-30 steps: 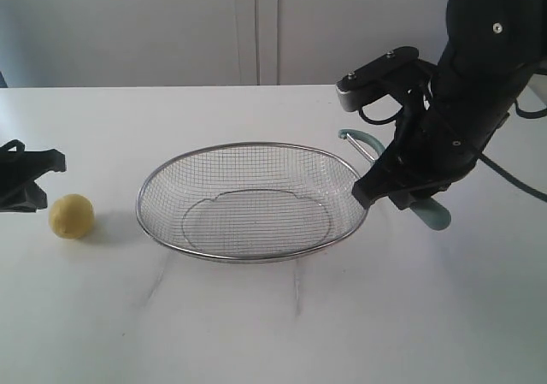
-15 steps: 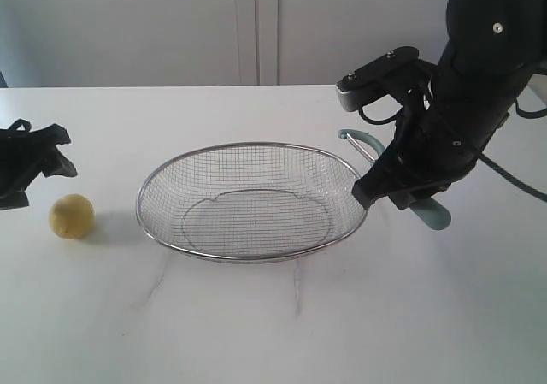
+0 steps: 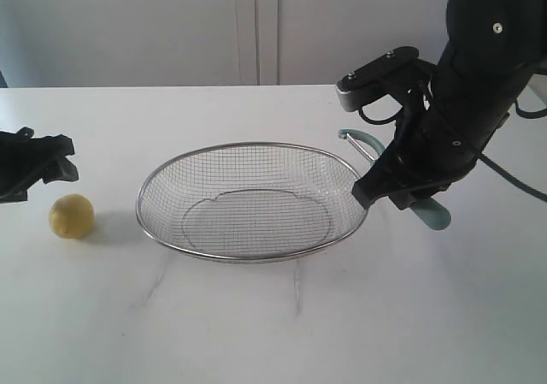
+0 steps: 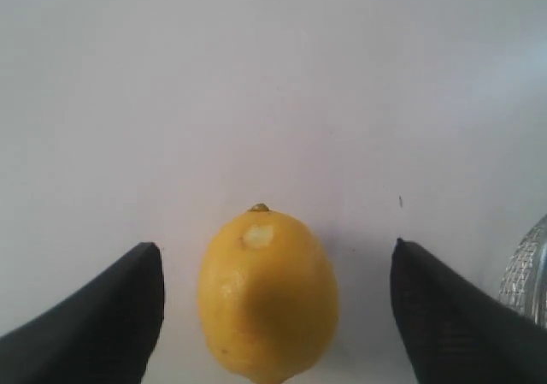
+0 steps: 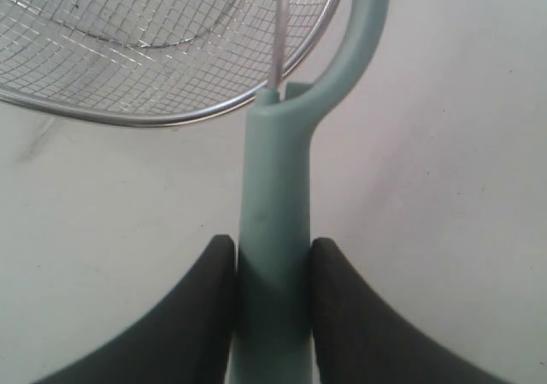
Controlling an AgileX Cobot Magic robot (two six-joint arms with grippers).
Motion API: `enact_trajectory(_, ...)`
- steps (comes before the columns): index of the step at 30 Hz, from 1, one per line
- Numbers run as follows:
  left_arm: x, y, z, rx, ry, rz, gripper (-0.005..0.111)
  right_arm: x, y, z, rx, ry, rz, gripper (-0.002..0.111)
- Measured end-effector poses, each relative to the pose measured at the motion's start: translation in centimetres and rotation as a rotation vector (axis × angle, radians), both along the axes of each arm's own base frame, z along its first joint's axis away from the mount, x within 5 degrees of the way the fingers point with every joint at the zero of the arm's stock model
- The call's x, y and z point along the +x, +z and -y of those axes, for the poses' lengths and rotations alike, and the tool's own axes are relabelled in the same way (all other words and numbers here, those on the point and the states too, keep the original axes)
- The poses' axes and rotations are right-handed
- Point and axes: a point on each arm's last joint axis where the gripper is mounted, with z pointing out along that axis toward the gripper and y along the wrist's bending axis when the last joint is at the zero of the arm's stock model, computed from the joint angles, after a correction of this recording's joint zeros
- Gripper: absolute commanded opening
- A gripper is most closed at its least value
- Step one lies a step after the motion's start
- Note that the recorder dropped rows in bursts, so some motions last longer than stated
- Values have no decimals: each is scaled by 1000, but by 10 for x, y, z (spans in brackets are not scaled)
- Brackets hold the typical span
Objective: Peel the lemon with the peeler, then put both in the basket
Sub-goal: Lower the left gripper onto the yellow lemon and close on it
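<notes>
- The white table (image 3: 282, 333) lies bare at six o'clock of everything else.
- The small, round, yellow lemon (image 3: 71, 216) rests on the table, well apart from the basket at its nine o'clock.
- The black left gripper (image 3: 60, 160) hangs at eleven o'clock of the lemon with its jaws spread wide. In the left wrist view the lemon (image 4: 267, 294) sits between the two fingers (image 4: 102, 316), touching neither.
- The large, shallow, oval basket of silver wire mesh (image 3: 253, 146) stands mid-table.
- At the basket's three o'clock, the black right gripper (image 3: 393, 197) is clamped on the pale teal handle of the slim peeler (image 5: 273, 221). The peeler's looped head is at the basket's rim.
- We cannot tell whether the peeler touches the table.
</notes>
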Motion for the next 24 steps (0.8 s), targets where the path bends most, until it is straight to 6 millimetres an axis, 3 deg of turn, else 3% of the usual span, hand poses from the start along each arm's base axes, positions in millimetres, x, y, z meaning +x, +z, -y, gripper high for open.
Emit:
enact_trajectory(7, 21, -24, 17, 43, -100, -49, 76, 0, 0, 0, 0, 0, 0, 0)
enact_trajectory(24, 18, -27, 16, 104, -180, -72, 76, 0, 0, 0, 0, 0, 0, 0)
